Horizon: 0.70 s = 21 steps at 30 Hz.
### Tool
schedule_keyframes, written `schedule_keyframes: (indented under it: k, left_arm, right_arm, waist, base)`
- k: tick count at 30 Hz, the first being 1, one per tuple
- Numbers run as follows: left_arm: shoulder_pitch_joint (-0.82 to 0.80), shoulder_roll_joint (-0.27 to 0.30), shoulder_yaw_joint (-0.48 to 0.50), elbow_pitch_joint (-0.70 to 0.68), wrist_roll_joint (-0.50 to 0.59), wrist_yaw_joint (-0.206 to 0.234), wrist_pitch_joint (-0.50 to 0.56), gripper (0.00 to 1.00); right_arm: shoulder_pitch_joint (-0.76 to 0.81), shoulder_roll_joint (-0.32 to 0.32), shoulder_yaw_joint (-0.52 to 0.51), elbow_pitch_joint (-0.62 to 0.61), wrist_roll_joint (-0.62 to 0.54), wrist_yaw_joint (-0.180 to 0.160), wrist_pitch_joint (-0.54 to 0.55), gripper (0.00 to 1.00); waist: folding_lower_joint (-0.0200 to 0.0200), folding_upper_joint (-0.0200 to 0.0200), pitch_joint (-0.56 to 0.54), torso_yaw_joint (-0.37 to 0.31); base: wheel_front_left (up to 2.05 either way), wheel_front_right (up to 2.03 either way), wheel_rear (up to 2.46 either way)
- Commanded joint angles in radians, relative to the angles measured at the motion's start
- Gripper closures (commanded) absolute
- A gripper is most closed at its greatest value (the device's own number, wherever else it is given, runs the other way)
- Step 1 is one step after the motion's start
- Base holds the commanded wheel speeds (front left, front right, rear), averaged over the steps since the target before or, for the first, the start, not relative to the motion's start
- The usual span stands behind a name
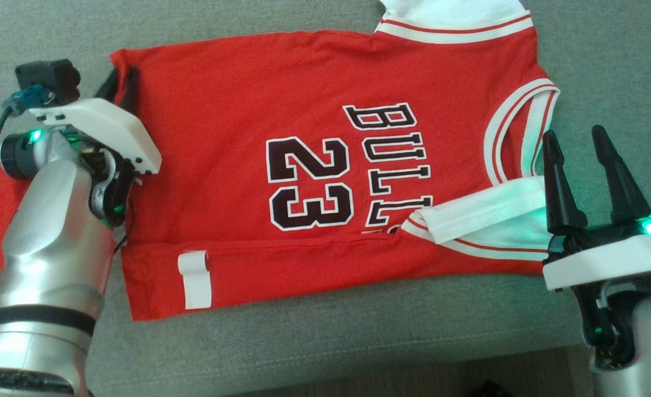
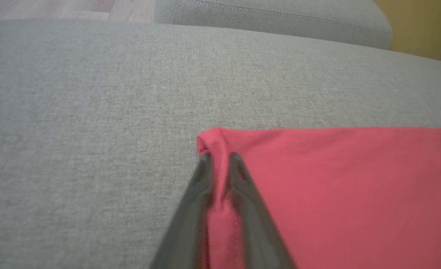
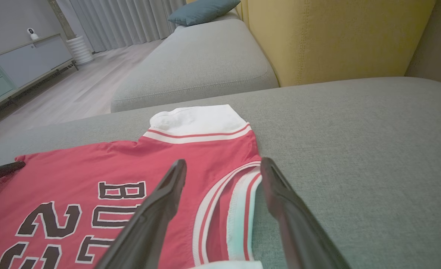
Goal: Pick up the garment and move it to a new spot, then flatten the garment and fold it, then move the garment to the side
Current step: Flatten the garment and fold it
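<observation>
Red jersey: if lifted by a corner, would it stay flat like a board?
Probably not. It looks floppy: a corner of the red jersey bunches inside the left gripper. It is thin cloth, so likely light. Pushed, it would probably wrinkle on the grey cushion rather than slide whole.
</observation>
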State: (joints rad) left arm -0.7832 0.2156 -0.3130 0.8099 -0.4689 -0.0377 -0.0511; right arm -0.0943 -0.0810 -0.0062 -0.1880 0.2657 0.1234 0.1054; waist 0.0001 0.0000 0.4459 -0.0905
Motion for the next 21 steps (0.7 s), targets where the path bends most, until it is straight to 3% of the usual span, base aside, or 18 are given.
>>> schedule_keyframes:
  k: [1,10,21]
  left_arm:
    - [-0.018,0.031,0.021,-0.002,-0.001,-0.008,-0.007,1.00]
    - [-0.061,0.013,0.000,0.085,0.009,-0.032,-0.109,1.00]
    - [-0.156,-0.058,-0.040,0.069,0.025,-0.041,-0.165,1.00]
  right_arm:
    - [-0.015,-0.008,0.019,-0.030,0.007,0.007,-0.006,0.00]
    - [-0.080,-0.054,-0.015,0.067,0.070,0.007,0.013,0.00]
    - [-0.453,-0.175,0.002,0.334,0.163,0.007,0.098,0.00]
  waist:
    - [-0.0001,0.0000,-0.002,0.001]
    - [-0.0001,0.0000,-0.003,0.023]
    - [-0.0001,0.0000,0.111,0.126]
  base:
    - [0.00,0.00,0.00]
    - [0.00,0.00,0.00]
    - [0.00,0.00,0.00]
